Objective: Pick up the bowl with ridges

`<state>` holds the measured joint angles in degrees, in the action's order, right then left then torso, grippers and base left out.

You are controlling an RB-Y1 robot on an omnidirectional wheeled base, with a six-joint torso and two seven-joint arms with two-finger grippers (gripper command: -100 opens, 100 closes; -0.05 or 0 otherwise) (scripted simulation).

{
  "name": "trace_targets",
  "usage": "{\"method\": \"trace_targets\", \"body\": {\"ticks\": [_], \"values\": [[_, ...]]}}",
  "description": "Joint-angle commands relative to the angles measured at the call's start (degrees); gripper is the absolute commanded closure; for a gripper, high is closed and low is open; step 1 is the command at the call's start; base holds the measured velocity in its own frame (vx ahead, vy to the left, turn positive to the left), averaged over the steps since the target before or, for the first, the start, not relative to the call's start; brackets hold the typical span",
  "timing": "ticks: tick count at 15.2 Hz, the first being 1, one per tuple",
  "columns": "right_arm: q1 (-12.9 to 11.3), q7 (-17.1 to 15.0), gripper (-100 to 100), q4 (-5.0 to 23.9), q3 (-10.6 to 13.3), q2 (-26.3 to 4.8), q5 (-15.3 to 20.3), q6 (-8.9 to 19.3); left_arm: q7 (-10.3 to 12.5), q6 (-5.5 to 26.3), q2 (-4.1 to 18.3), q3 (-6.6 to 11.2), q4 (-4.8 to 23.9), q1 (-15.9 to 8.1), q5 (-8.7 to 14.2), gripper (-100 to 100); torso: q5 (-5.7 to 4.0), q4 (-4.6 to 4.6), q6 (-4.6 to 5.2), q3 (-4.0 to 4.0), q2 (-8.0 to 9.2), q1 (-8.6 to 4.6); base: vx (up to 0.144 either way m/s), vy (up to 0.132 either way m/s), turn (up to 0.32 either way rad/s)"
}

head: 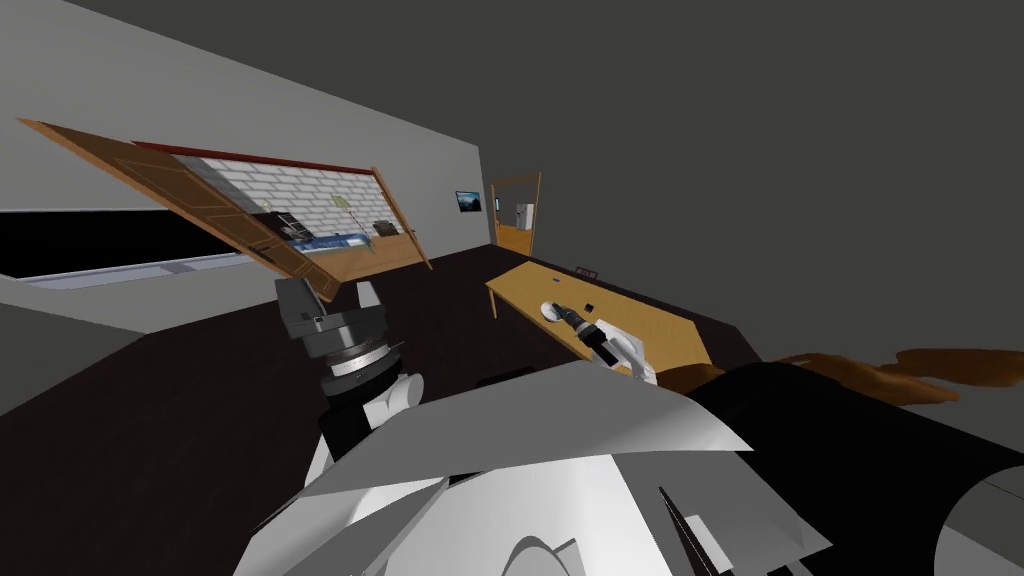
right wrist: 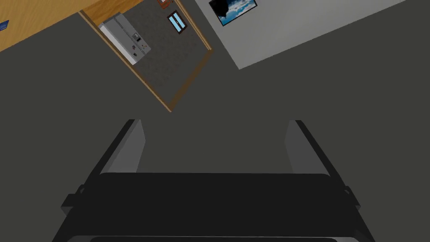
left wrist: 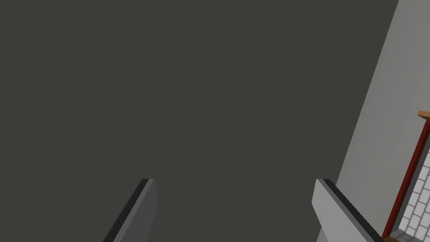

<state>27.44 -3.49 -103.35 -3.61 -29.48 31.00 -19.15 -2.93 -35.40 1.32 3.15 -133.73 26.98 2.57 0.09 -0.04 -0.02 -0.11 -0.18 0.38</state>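
Possible bowl [head: 548, 311], ridges too small

The head camera looks out wide and rolled, over a dark floor [head: 180, 400] to a distant wooden table [head: 650, 320] and doorway [head: 515, 215]. The right wrist camera, behind the right gripper [right wrist: 214, 122], faces that same far doorway and a wall picture [right wrist: 233, 8]. The left wrist camera, behind the left gripper [left wrist: 235, 180], faces a flat dark grey surface [left wrist: 189, 84]. At its edge is a red-framed brick opening [left wrist: 420, 201] that the head view also shows.

A small dark object [head: 590, 306] lies mid-worktop [head: 668, 326]; beyond its far end, a wood-framed doorway [head: 515, 213] shows a refrigerator [right wrist: 124, 38].
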Motion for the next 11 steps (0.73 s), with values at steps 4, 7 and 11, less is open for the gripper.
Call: {"method": "trace_targets", "body": {"ticks": [4, 7, 11], "values": [[0.2, 0.98, -100, 6.12, -0.14, -3.25, 5.03, 0.42, 0.0, 0.0, 0.0, 0.0, 0.0, 0.0, 0.0, 0, 0.02, -0.02, 0.0, -0.04, -0.05, 0.06, 0.062, 0.093, 0.144], [0.34, 1.55, -100, 9.36, -0.23, -4.92, 7.74, 0.48, 0.0, 0.0, 0.0, 0.0, 0.0, 0.0, 0.0, 0, 0.0, 0.0, 0.0, 0.01, 0.02, -0.01, 0.045, 0.071, 0.112], [0.68, 2.7, -100, 15.74, -0.33, -8.08, 13.22, 0.55, 0.0, 0.0, 0.0, 0.0, 0.0, 0.0, 0.0, 0, 0.0, -0.01, -0.01, -0.02, -0.03, 0.0, 0.067, 0.079, 0.167]]}}
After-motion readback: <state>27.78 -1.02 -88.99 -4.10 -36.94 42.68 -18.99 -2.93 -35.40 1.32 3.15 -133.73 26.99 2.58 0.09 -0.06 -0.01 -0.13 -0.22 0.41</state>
